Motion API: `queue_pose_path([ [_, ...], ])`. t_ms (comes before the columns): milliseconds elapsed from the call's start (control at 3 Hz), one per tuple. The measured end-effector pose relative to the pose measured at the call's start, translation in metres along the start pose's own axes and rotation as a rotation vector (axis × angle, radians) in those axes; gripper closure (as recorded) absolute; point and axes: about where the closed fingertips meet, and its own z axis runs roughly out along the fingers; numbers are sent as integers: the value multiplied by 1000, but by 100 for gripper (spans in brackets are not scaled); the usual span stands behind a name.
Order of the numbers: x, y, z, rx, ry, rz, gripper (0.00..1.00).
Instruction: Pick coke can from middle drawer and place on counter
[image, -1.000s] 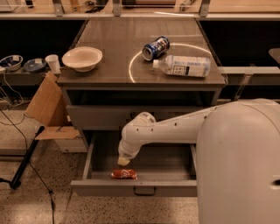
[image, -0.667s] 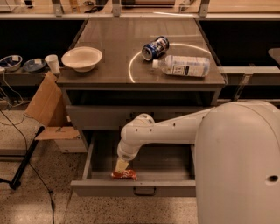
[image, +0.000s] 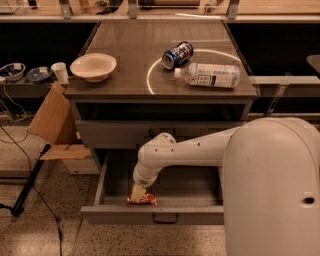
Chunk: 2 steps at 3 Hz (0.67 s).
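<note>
The coke can (image: 143, 200) lies on its side in the open middle drawer (image: 150, 215), near the drawer's front left. My gripper (image: 137, 193) reaches down into the drawer from the white arm and sits right on top of the can's left part, touching or nearly touching it. The counter (image: 125, 60) is the glossy grey-brown top of the cabinet with a thin white circle line.
On the counter stand a white bowl (image: 93, 66) at the left, a blue-and-white can (image: 177, 54) on its side and a clear plastic bottle (image: 210, 75) lying down. A cardboard box (image: 52, 122) and a dark pole (image: 30, 180) are left of the cabinet.
My gripper has moved down and slightly left inside the drawer, from above the coke can to right on it. The can has not moved.
</note>
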Motion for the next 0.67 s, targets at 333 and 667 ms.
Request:
queue_pose_path([
  [333, 0, 1, 1, -2, 0, 0, 37],
  [667, 10, -8, 38, -25, 43, 38, 36],
])
